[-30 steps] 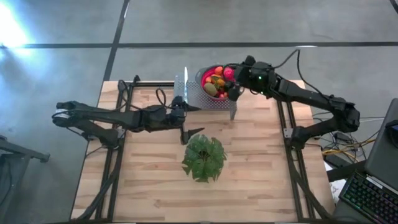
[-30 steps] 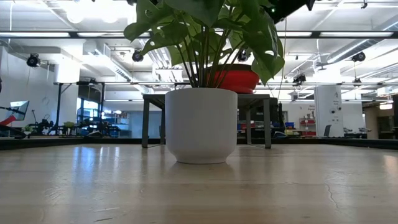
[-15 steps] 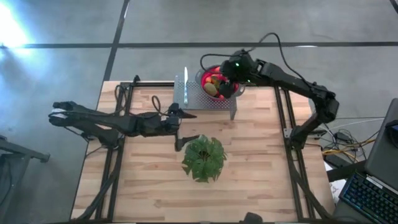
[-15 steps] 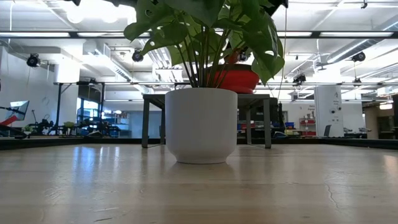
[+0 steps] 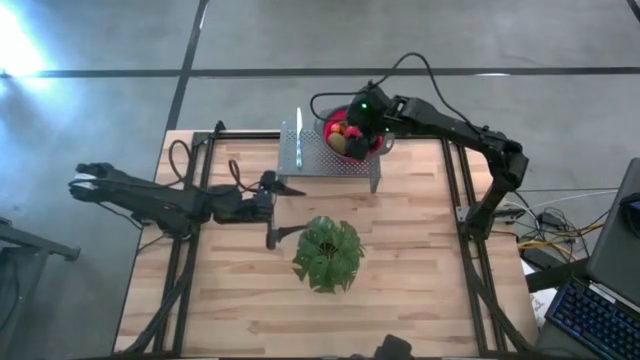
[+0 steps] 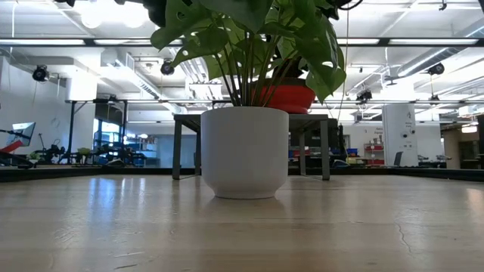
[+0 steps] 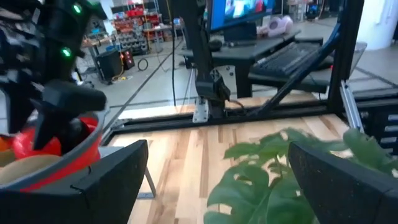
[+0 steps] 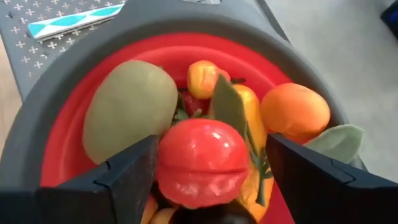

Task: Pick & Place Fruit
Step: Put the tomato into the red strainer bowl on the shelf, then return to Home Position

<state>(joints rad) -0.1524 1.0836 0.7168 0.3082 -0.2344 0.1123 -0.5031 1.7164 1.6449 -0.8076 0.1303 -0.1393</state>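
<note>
The fruit lies heaped in a red bowl (image 8: 68, 155) with a grey rim, which stands on a perforated metal stand (image 5: 330, 160) at the table's far edge. A red round fruit (image 8: 202, 162) tops the heap, beside an olive-green piece (image 8: 130, 109), an orange one (image 8: 295, 112) and a yellow-orange oblong one (image 8: 250, 146). My right gripper (image 8: 211, 140) hangs over the bowl (image 5: 350, 135), slanting down, open, one finger on either side of the red fruit. My left gripper (image 5: 280, 210) stands open at mid-table, left of the plant, with nothing between its fingers.
A green leafy plant (image 5: 327, 253) in a white pot (image 6: 244, 151) stands in the middle of the table, close to my left gripper's near finger. The stand's legs (image 6: 178, 143) rise behind the pot. Bare wooden table (image 5: 420, 300) lies to the near side.
My right gripper has come down over the fruit, and has tipped from nearly level to slanting down. My left gripper has drawn back from the stand toward the table's left edge, still open.
</note>
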